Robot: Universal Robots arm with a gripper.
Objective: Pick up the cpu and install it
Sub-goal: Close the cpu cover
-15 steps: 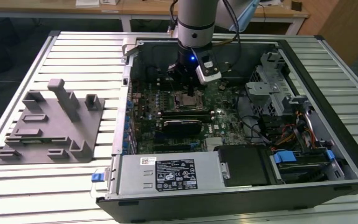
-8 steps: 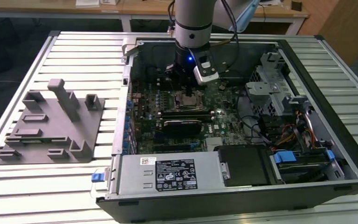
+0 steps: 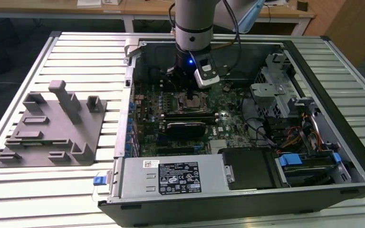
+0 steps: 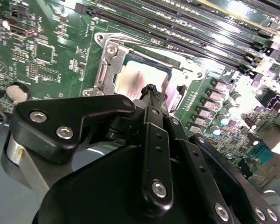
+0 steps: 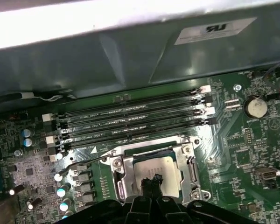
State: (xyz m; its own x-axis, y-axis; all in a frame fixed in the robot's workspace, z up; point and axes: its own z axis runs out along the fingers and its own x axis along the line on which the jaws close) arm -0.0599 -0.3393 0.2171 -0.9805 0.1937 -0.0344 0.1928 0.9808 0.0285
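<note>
Hanging closed, gripper (image 5: pixel 152 179) tops cpu (image 5: pixel 169 169) inside socket frame (image 5: pixel 116 179).

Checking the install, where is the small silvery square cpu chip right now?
In the first wrist view the cpu sits inside the metal-framed socket on the green motherboard, next to the memory slots, under the gripper.

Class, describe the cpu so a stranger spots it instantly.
In the open case, find the memory slots on the green board. Beside them sits a metal frame. The cpu is the pale square inside it, the only smooth, bare surface.
</note>
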